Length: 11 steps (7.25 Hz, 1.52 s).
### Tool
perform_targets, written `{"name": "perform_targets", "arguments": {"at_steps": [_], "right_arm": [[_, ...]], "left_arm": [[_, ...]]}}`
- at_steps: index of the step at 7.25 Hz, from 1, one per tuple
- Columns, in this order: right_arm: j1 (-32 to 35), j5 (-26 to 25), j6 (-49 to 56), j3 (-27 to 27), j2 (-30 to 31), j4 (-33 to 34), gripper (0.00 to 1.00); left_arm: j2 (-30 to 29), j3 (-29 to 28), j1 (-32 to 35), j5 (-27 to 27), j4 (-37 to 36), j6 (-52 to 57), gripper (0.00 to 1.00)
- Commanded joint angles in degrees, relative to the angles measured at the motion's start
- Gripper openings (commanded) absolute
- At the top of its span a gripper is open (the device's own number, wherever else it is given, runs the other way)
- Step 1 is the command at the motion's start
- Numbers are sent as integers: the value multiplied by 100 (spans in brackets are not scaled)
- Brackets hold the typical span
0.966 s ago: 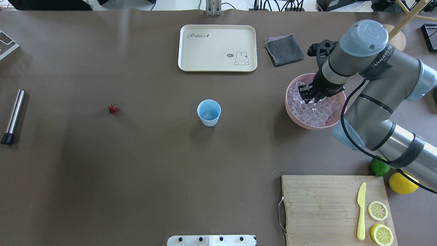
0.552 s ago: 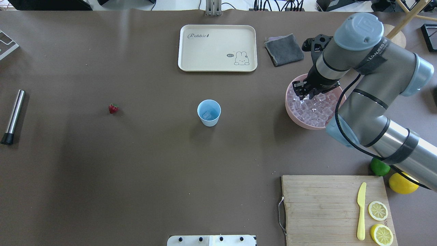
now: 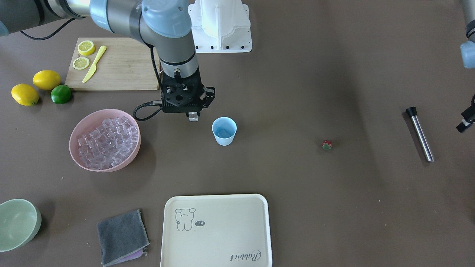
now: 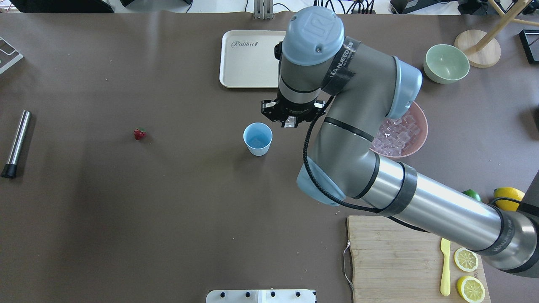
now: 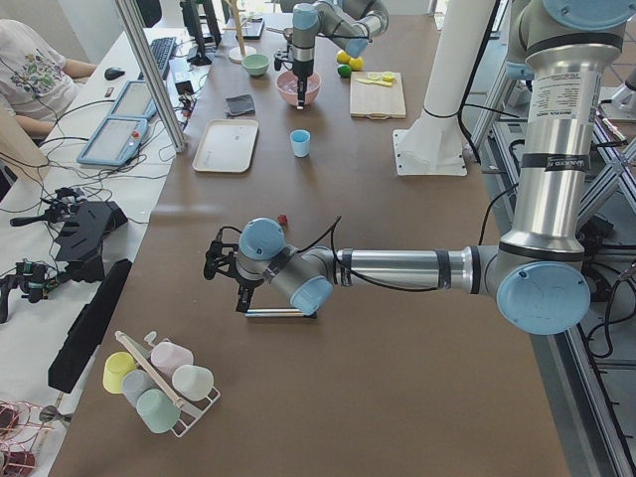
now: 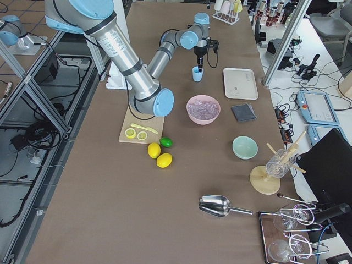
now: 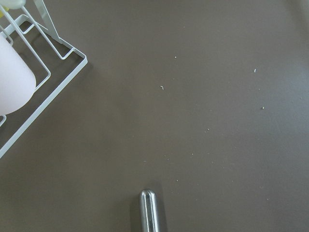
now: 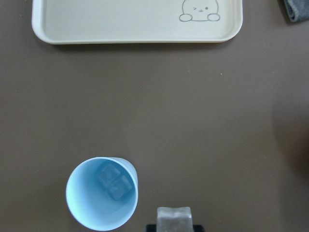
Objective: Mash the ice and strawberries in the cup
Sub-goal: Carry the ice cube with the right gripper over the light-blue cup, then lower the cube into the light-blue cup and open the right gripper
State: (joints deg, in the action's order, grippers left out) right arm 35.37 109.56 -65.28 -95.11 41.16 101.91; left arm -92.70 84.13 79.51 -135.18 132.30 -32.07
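Observation:
The light-blue cup stands mid-table with two ice cubes at its bottom. My right gripper hovers just beside the cup, on the side toward the pink bowl, shut on one clear ice cube. The heap of ice fills the pink bowl. A small red strawberry lies alone on the table, well away from the cup. My left gripper hangs over a metal muddler; I cannot tell whether it is open or shut.
A cream tray lies behind the cup, a grey cloth and a pale green bowl beyond the pink bowl. The cutting board holds a yellow knife and lemon halves, with lemons and a lime beside it. A rack of cups stands near the left arm.
My right gripper has left the pink bowl and travelled left across the table to the cup, carrying an ice cube. Cup and strawberry have not moved.

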Motion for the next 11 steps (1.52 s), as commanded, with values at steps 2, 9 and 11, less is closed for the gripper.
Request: {"name": "perform_targets", "arguments": {"at_steps": [2, 9, 11], "right_arm": [[-303, -401, -301, 1308, -1065, -57, 0], [-311, -401, -283, 1346, -697, -400, 0], [-372, -444, -301, 1363, -688, -400, 0]], "left_arm": [[-2, -300, -50, 0, 366, -36, 97], [-2, -196, -50, 0, 420, -184, 97], [6, -195, -50, -9, 507, -229, 97]]}}
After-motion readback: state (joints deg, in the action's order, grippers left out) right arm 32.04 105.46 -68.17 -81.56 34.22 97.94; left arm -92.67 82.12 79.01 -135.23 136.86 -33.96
